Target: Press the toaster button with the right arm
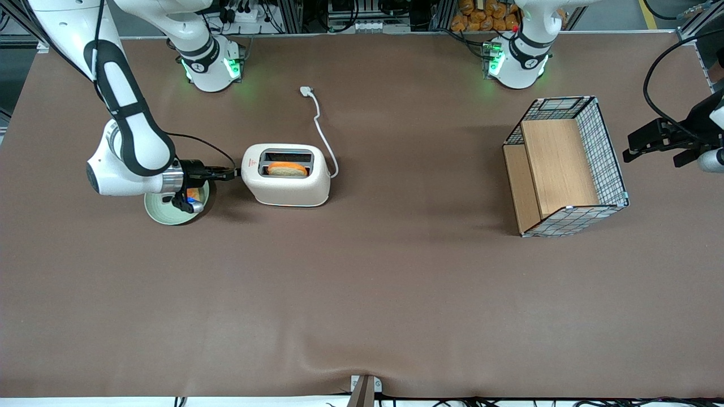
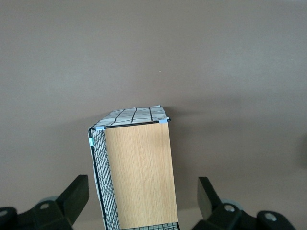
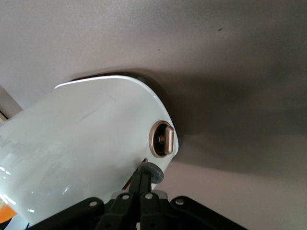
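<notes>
The cream-white toaster (image 1: 285,183) stands on the brown table with a slice of toast (image 1: 287,169) in the slot nearer the front camera. My right arm's gripper (image 1: 228,172) is shut and tilted, with its tips against the toaster's short end. In the right wrist view the shut fingers (image 3: 142,178) touch the small grey toaster button (image 3: 157,175) sticking out of the toaster's end (image 3: 96,143), just below a round bronze knob (image 3: 161,139). In the front view the button is hidden by the fingertips.
A pale green plate (image 1: 164,213) with something orange on it lies under my wrist. The toaster's white cord and plug (image 1: 306,90) trail toward the arm bases. A wire-and-wood basket (image 1: 565,167) lies toward the parked arm's end and also shows in the left wrist view (image 2: 139,172).
</notes>
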{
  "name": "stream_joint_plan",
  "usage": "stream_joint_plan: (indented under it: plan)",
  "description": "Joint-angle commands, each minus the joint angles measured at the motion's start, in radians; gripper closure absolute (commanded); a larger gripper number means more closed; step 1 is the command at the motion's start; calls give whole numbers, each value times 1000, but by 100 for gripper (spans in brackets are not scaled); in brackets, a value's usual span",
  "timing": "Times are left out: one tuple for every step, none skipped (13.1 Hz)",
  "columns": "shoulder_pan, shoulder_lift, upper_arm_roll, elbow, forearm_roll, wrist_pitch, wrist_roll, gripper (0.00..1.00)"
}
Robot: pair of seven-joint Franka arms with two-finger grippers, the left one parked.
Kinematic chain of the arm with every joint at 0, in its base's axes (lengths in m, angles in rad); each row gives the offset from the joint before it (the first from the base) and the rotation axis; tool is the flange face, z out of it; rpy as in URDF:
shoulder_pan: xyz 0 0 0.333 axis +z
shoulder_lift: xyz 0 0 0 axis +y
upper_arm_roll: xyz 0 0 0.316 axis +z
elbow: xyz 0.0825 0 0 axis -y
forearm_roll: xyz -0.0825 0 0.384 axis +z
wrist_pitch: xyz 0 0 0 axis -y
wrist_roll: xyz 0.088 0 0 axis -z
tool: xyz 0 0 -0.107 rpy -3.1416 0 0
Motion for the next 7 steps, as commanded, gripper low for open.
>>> stream_joint_plan:
  plan:
    - [14, 53, -2, 7, 24, 18, -32, 100]
    - [6, 43, -4, 25, 22, -21, -29, 100]
    - [-1, 37, -10, 62, 13, -98, -18, 100]
    - [-23, 31, -20, 89, 9, -161, 2, 100]
    - [-37, 13, -30, 117, -16, -209, 16, 100]
    - [-46, 4, -33, 161, -69, -258, 49, 100]
    - [-57, 2, -33, 230, -112, -322, 120, 100]
